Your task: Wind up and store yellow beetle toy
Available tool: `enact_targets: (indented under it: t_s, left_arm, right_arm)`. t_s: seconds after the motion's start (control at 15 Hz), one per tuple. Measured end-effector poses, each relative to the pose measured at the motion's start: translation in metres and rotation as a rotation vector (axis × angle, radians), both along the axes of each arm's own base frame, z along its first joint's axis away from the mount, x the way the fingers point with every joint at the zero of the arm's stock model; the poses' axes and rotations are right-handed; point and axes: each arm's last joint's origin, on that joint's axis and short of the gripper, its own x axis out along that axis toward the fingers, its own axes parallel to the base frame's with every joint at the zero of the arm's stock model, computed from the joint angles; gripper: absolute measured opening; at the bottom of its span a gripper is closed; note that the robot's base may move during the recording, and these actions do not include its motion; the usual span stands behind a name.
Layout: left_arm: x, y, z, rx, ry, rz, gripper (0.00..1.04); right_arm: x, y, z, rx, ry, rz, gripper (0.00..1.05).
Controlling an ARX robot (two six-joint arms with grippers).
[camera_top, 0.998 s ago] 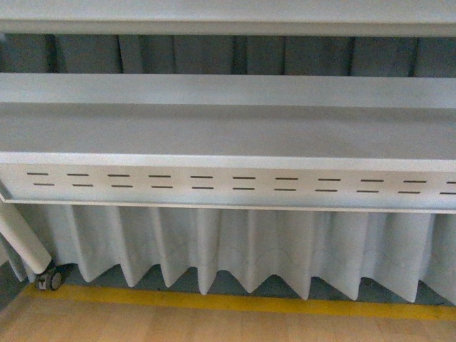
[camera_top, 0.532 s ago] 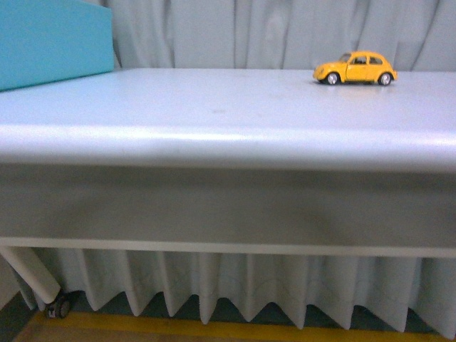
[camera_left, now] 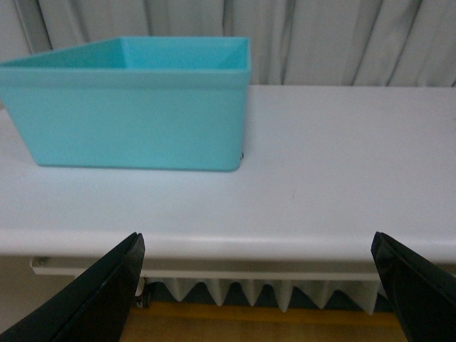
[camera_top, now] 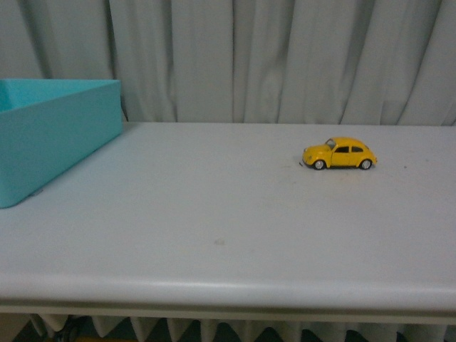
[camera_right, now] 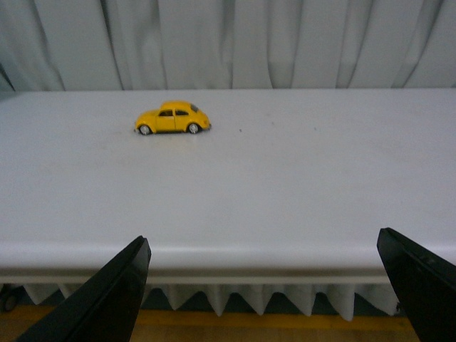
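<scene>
Hovering short of the table [camera_right: 285, 185], we hold the right gripper [camera_right: 263, 246] wide, empty — the yellow car [camera_right: 173, 117] stands ahead of it, untouched; the left gripper [camera_left: 255, 246], wide too, faces the blue box [camera_left: 128, 121], likely for storing.

A staged test area, more like a robotics lab than a home. A plain white table [camera_top: 228, 235] fills the scene. Behind the table a pale grey curtain [camera_top: 285, 64] hangs in even folds and closes off the whole background. Below the table's front edge a pleated cloth skirt [camera_right: 214, 291] hangs above a wood-coloured floor [camera_left: 249, 329]. The only things on the table are a turquoise plastic bin [camera_top: 43, 142] toward its left end and a yellow toy car [camera_top: 340, 154] toward its right.
</scene>
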Motion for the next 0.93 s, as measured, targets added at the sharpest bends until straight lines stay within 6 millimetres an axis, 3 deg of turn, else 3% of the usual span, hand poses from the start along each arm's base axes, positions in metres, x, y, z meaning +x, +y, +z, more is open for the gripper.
enact_targets:
  t_s: [0.93]
  left_arm:
    - [0.0,0.0,0.0001,0.0,-0.001,0.002,0.98]
  right_arm:
    - [0.0,0.0,0.0002,0.001,-0.002,0.0,0.98]
